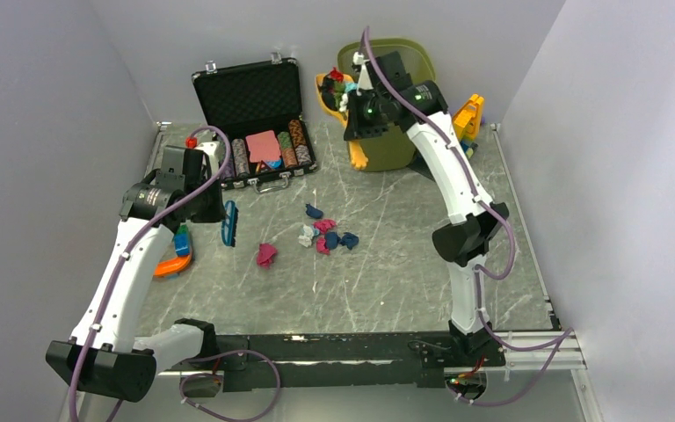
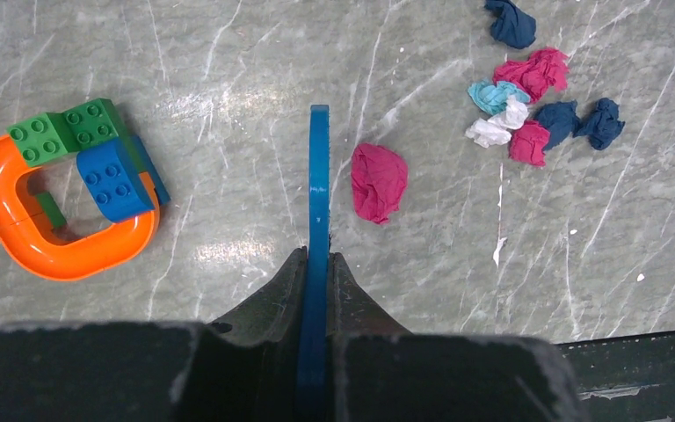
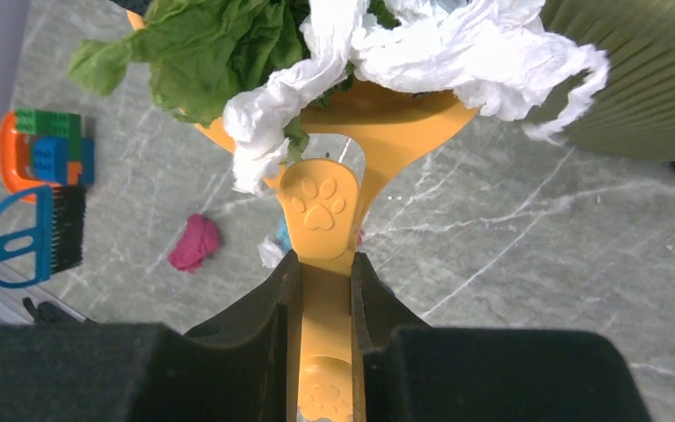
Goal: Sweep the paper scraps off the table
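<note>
The grey-green marble-patterned table (image 1: pixel 404 281) is bounded by a metal rail (image 1: pixel 525 224) on its sides and near edge, and white walls close it in. Bare marble runs from the middle to the near rail. The far edge is crowded: an open black poker-chip case (image 1: pixel 255 119) stands at the back left and an olive-green plastic bin (image 1: pixel 397 141) at the back right. An orange curved plastic piece carrying green and blue toy bricks (image 2: pixel 61 189) lies by the left rail. The loose paper scraps (image 2: pixel 536 97) sit mid-table, about 7 small crumpled wads in navy, pink, teal and white bunched together. 1 larger magenta wad (image 2: pixel 378 180) lies apart, just right of the brush. The left gripper (image 2: pixel 318 257) has its fingers pressed on the thin handle of a blue plastic brush (image 2: pixel 319 176) (seen edge-on; whether its bristles touch the marble I cannot tell). The right gripper (image 3: pixel 321 262) pinches the paw-printed handle of a yellow-orange plastic scoop (image 3: pixel 321 207), raised beside the bin's rim and heaped with green and white crumpled paper (image 3: pixel 404 40).
</note>
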Motion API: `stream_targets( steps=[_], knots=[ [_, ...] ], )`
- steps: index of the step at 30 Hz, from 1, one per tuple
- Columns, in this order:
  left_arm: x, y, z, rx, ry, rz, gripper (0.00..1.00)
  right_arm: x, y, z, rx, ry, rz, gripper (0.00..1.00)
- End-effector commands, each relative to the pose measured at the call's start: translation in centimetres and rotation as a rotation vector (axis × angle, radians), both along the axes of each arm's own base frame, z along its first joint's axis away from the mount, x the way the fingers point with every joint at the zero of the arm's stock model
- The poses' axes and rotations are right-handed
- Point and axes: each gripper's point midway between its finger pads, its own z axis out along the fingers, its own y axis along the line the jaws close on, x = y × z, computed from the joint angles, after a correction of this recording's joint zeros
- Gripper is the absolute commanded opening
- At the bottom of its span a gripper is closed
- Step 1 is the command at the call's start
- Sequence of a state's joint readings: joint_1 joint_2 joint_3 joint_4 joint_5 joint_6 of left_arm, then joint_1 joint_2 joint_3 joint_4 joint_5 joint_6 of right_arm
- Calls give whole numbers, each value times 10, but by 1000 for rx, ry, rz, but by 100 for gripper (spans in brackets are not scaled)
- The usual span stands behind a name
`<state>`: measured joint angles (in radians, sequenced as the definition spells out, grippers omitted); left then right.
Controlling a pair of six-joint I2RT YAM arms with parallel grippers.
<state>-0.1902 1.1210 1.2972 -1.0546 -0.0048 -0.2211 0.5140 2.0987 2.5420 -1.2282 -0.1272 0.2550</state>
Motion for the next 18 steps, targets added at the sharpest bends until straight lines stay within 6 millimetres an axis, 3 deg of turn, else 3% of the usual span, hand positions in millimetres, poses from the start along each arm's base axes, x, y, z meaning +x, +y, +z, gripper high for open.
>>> stream_targets(
  steps=[1, 11, 18],
  knots=[
    [1, 0, 10, -6, -49, -16, 0, 17, -3, 44, 151, -91, -8, 0],
    [2, -2, 8, -12, -45, -18, 0, 33, -3, 52, 284, -64, -15, 0],
    [3, -4, 8, -21, -38, -26, 0, 59, -10, 77, 497, -51, -38, 0]
  ],
)
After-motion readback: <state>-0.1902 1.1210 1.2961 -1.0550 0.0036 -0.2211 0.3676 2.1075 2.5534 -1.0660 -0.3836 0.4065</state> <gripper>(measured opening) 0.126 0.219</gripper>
